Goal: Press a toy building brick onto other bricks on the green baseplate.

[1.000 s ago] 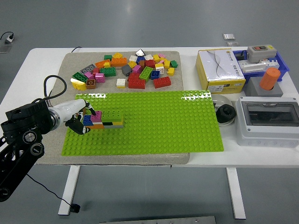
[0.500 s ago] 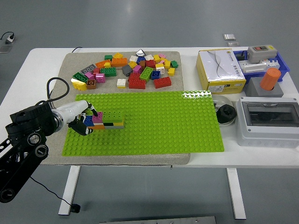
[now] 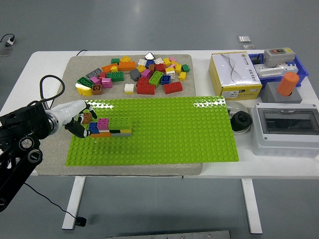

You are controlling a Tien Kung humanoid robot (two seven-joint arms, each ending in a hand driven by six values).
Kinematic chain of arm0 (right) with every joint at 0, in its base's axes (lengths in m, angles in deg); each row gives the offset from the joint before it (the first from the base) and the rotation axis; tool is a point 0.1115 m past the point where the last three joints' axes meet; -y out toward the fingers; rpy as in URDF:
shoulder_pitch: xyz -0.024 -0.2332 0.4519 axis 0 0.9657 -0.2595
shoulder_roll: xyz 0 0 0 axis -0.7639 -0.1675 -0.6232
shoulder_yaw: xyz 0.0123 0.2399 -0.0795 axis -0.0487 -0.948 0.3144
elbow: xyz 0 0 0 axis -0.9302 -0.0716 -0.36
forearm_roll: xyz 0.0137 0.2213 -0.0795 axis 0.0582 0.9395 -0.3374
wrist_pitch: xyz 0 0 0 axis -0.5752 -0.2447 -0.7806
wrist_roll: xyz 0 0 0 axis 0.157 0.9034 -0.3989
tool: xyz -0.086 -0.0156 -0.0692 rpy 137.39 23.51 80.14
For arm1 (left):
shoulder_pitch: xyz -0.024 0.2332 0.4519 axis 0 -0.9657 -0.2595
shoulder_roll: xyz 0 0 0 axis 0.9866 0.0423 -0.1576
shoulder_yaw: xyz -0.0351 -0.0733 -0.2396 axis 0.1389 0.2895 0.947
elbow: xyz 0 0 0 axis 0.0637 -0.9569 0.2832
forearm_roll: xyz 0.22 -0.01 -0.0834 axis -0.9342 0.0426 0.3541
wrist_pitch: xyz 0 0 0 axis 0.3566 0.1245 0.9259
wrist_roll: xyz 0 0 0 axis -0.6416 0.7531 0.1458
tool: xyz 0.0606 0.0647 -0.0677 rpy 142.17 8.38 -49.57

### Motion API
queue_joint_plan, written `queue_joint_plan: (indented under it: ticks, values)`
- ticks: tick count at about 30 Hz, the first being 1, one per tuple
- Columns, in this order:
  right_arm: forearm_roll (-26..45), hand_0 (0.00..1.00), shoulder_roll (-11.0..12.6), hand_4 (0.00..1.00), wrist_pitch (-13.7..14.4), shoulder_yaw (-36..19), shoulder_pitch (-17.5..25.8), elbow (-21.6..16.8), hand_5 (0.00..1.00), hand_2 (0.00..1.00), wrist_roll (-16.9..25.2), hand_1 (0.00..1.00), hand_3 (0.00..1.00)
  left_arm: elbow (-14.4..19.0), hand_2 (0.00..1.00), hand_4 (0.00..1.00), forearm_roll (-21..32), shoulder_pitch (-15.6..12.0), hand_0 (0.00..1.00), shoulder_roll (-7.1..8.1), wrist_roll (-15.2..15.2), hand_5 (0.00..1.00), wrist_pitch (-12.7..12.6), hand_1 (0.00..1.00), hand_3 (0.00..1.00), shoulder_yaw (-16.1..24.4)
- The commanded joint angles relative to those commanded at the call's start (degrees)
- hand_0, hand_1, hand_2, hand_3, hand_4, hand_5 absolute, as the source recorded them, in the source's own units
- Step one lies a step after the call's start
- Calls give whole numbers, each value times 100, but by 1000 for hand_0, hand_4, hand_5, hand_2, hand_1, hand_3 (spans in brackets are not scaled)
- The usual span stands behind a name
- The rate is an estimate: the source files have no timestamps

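One arm is in view, the left, coming in from the left edge of the white table [image 3: 40, 62]. The left hand [image 3: 75, 119] sits over the left end of the green baseplate [image 3: 164, 134], its dark fingers [image 3: 79, 130] curled around a small brown brick [image 3: 87, 118], though the grip is small in this view and the contact is hard to confirm.

Just to the right of that hand stands one low stack of bricks [image 3: 112, 127] on the baseplate: a lime brick and a pink one on top, with blue, orange, black and yellowish layers beneath. The brown brick is beside the stack's left end, slightly higher than the blue piece, and whether it touches cannot be told.

The baseplate lies on one grey mat [image 3: 60, 74] that covers the left half of the table. Along the mat's far edge is one loose heap of bricks [image 3: 137, 74], well over twenty of them, in red, green, yellow, orange, pink, white, blue and grey.

At the table's right side there are one yellow box [image 3: 234, 74] near the far edge, one blue tray [image 3: 299, 67], one orange cylinder [image 3: 287, 83] on a grey block, one grey enclosure with a clear lid [image 3: 286, 129] at the right edge, and one black round part [image 3: 241, 121] just off the baseplate's right end.
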Motion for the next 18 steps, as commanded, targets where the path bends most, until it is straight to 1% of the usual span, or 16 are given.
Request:
queue_joint_plan:
  ticks: [4,5,6,10,11,14,18]
  values:
    - [24,630,-3,685,4,16,10,0,903,533,5,381,702,64,99,701,48,37,151,96,31,2,-10,3,692,82]
    - [32,630,-4,684,5,22,13,0,903,539,6,381,702,70,101,678,56,47,151,122,53,2,-25,3,682,106]
    - [46,630,-6,684,5,32,15,0,903,539,8,381,702,68,101,678,63,61,151,155,89,2,-52,3,682,141]
    - [200,630,-2,684,13,146,10,0,903,539,18,381,702,-51,101,678,45,122,151,307,280,2,-183,3,682,286]
    - [296,628,2,684,20,211,9,0,903,549,20,382,701,-103,99,643,33,125,150,355,335,2,-204,4,689,334]
    - [509,628,5,684,36,333,18,0,903,549,19,382,701,-199,99,643,-5,104,150,446,438,2,-257,4,689,421]
    - [643,626,-4,683,46,405,28,0,903,560,7,381,701,-308,99,640,-63,108,150,581,598,2,-381,3,698,409]
